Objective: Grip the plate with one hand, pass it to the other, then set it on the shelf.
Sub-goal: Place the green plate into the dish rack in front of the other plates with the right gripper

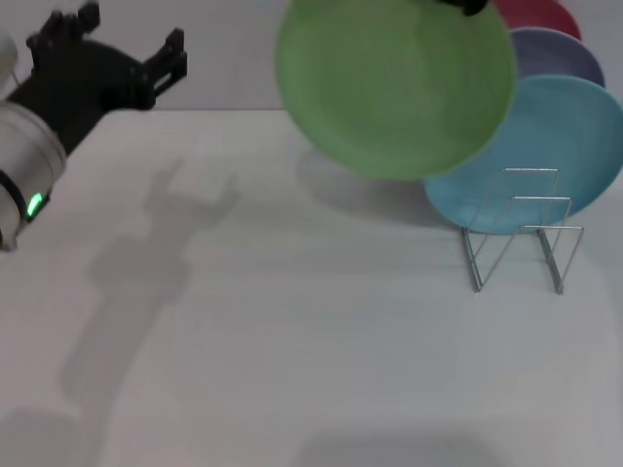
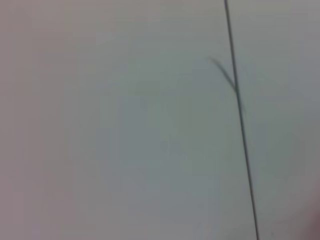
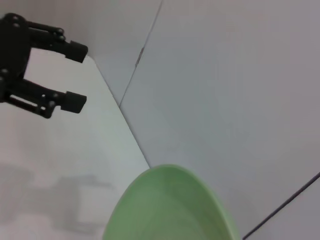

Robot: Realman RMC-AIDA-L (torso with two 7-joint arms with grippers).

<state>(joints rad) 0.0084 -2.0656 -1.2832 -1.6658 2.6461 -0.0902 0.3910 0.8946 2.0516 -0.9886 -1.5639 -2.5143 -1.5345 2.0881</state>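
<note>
One end effector open, left — plate airborne, head and right wrist views only.

A turquoise-blue plate stands tilted at the right of the white table. Behind that blue plate stands a lavender plate; farther behind it, a red plate.

No text, label, brand, number or sign can be read on anything in view.
</note>
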